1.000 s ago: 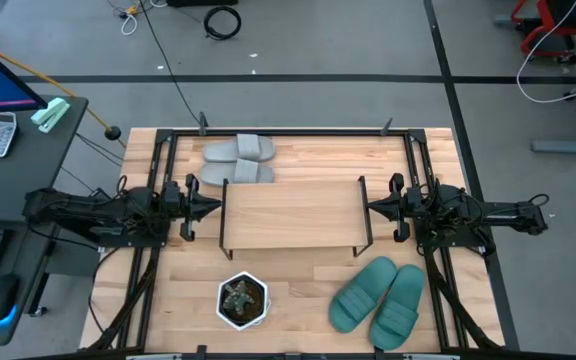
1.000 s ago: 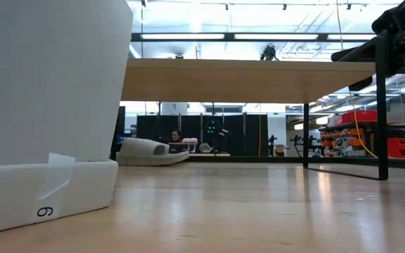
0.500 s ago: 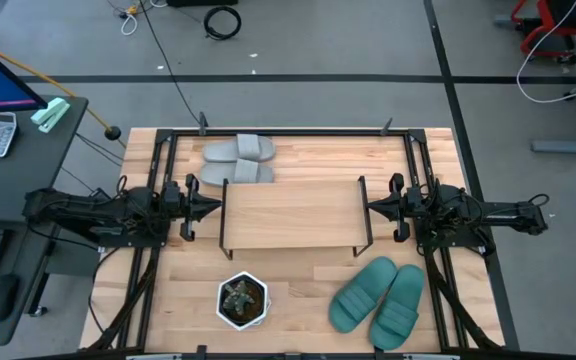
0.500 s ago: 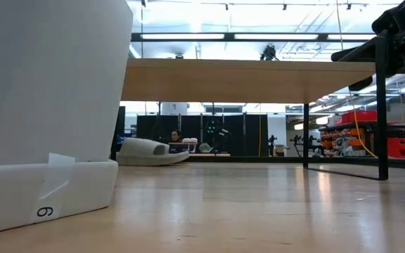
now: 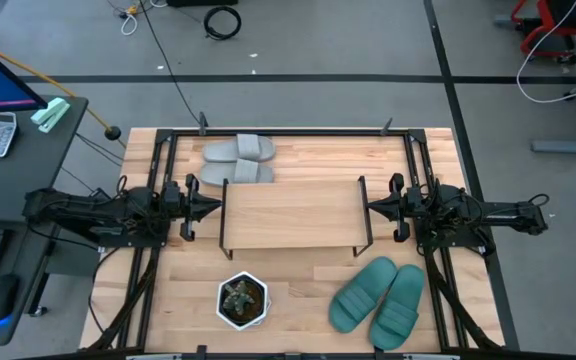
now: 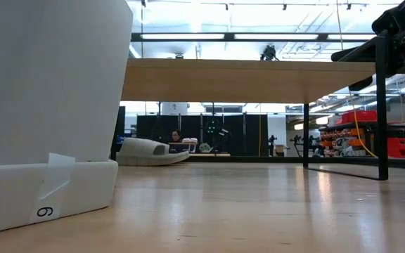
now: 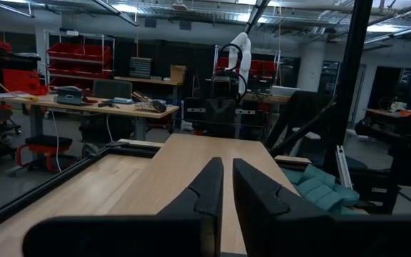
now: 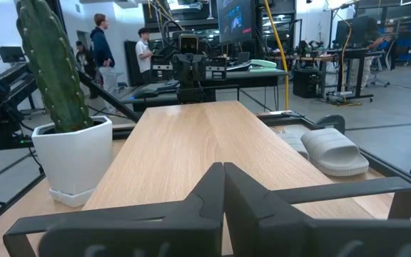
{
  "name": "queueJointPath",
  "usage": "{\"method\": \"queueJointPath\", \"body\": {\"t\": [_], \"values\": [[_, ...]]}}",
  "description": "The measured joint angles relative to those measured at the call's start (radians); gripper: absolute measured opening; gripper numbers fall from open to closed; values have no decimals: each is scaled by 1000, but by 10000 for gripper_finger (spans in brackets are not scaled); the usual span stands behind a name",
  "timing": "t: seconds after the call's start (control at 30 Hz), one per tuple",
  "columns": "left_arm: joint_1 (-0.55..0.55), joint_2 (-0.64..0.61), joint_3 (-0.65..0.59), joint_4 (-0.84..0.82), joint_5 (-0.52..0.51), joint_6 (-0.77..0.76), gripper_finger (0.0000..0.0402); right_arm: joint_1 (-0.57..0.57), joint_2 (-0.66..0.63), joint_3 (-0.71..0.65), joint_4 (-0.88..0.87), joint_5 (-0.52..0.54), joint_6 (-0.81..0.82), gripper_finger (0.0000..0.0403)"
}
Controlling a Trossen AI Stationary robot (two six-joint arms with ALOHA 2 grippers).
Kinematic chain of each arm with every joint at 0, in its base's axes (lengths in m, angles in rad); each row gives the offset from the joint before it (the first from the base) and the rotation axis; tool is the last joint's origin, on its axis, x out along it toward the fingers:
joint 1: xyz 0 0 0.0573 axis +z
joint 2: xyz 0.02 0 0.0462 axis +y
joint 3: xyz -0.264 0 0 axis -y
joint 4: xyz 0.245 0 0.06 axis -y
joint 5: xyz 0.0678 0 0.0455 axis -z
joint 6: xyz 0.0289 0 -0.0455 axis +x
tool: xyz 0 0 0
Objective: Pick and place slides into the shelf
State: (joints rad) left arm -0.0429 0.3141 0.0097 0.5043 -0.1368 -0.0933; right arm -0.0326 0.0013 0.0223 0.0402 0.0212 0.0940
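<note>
The shelf (image 5: pixel 290 215) stands mid-table on its thin black legs, its light board top bare. Two grey slides (image 5: pixel 238 160) lie soles down side by side beyond its far left corner; one shows in the low view (image 6: pixel 150 151) and the right wrist view (image 8: pixel 334 151). The teal pair (image 5: pixel 378 297) lies on the table near the shelf's near right corner, also in the left wrist view (image 7: pixel 320 187). My left gripper (image 5: pixel 216 207) hovers shut at the shelf's left end, my right gripper (image 5: pixel 370 208) shut at its right end. Both point at the shelf and touch nothing.
A white pot with a small cactus (image 5: pixel 242 300) stands on the table in front of the shelf's near left corner and fills the left of the low view (image 6: pixel 48 105). A black frame (image 5: pixel 408 150) runs along the table's edges. People stand in the room behind (image 8: pixel 102 39).
</note>
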Motion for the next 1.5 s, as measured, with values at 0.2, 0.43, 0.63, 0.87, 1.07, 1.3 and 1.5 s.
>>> {"method": "queueJointPath", "body": {"t": [0.2,0.43,0.63,0.87,1.07,1.3,1.5], "values": [[0,0,0,0,0,0,28,0,0,0,0,0,0,14],[0,0,0,0,0,0,36,0,0,0,0,0,1,14],[0,0,0,0,0,0,40,0,0,0,0,0,90,14],[0,0,0,0,0,0,29,0,0,0,0,0,100,14],[0,0,0,0,0,0,32,0,0,0,-2,0,260,14],[0,0,0,2,0,-143,40,0,0,0,-2,0,499,14],[0,0,0,2,0,-343,33,0,0,0,-2,1,643,14]]}}
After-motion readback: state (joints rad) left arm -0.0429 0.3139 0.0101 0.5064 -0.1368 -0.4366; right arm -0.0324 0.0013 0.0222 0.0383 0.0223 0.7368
